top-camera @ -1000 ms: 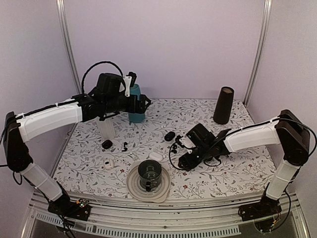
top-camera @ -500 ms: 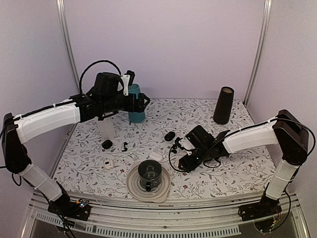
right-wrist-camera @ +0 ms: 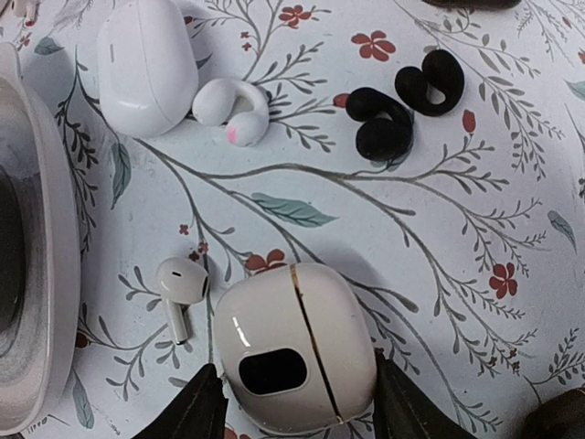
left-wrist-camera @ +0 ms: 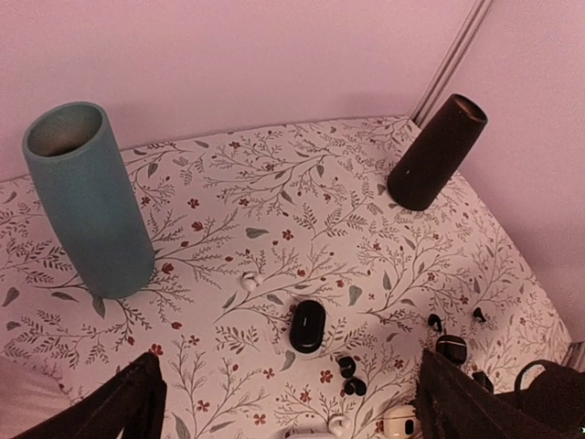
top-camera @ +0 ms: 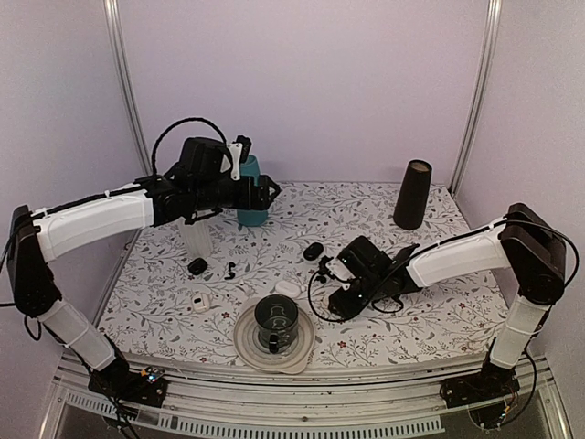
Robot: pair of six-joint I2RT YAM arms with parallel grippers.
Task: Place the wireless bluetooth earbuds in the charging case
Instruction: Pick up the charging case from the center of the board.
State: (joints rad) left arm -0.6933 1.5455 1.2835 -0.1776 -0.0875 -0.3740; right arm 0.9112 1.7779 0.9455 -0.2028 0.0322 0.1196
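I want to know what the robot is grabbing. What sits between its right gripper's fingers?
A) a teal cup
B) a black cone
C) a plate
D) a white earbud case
D: the right wrist view shows the white earbud case lying between the right gripper's two dark fingers.

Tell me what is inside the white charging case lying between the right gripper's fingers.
Nothing inside shows: the white charging case is shut, only its glossy shell, seam and a dark oval patch visible. Its contents are covered. One white earbud lies outside, beside it.
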